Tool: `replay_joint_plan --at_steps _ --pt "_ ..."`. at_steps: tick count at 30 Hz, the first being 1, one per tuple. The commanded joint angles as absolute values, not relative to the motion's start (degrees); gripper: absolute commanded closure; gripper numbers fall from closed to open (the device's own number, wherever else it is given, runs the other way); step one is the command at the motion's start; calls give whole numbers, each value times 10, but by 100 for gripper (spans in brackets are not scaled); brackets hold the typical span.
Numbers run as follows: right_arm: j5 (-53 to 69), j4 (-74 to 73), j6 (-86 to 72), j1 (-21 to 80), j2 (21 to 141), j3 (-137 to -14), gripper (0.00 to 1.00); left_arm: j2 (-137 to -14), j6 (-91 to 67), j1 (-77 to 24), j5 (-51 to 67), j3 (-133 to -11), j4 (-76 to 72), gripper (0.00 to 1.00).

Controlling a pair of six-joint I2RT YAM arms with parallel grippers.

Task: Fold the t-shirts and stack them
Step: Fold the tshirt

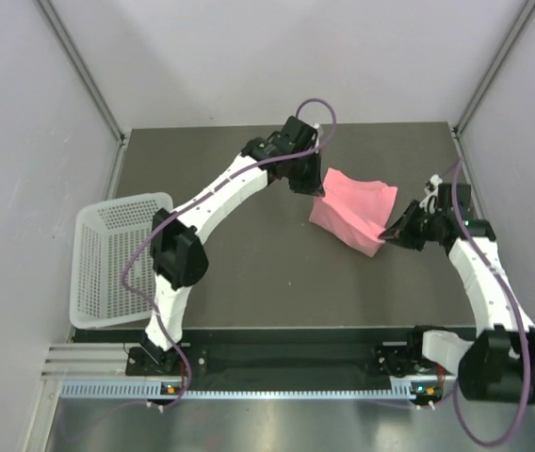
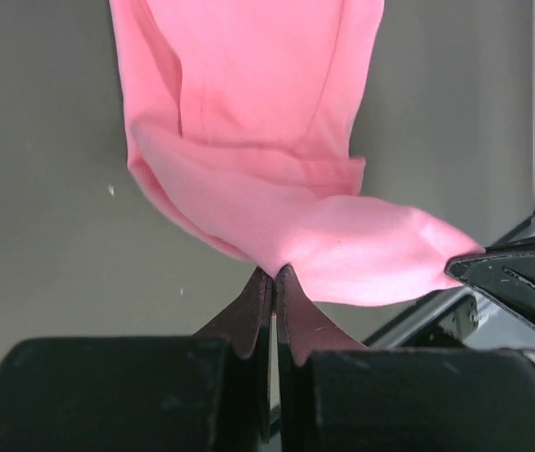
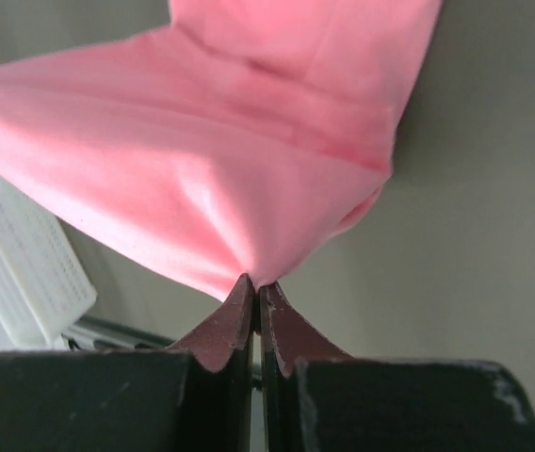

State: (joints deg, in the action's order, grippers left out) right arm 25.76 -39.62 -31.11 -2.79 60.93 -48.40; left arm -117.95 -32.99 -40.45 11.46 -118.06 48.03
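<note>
The dark surface (image 1: pixel 277 282) carries the pink t-shirt (image 1: pixel 354 212) well right of the white basket (image 1: pixel 117 254), partly folded and lifted. The left tool (image 1: pixel 322 191) pinches its basket-side corner and the right tool (image 1: pixel 387 235) its far corner, probably to carry a fold across.

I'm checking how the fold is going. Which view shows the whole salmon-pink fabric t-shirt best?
Top external: the salmon-pink t-shirt appears whole, bunched over the dark table. The left wrist view shows only folds near the shut left gripper; the right wrist view only fabric fanning from the shut right gripper.
</note>
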Motion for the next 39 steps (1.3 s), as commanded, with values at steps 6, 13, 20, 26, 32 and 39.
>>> replay_joint_plan --at_steps 6,13,20,26,32,39 --pt "301 -362 -233 -109 758 -593 100 -1297 -345 -381 130 -1275 414 100" --pt "352 -316 -212 -134 862 -630 100 -1352 -380 -362 144 -1298 341 100" --pt "376 -294 -213 -138 942 -689 100 -1356 -407 -345 110 -1303 277 100" --pt "378 -287 -221 -139 990 -724 100 -1389 -442 -340 127 -1324 222 100" --pt "381 -271 -231 -141 1016 -737 100 -1426 -462 -339 155 -1350 191 100" --pt "390 -252 -240 -150 1047 -751 99 -1456 -481 -332 163 -1364 163 96"
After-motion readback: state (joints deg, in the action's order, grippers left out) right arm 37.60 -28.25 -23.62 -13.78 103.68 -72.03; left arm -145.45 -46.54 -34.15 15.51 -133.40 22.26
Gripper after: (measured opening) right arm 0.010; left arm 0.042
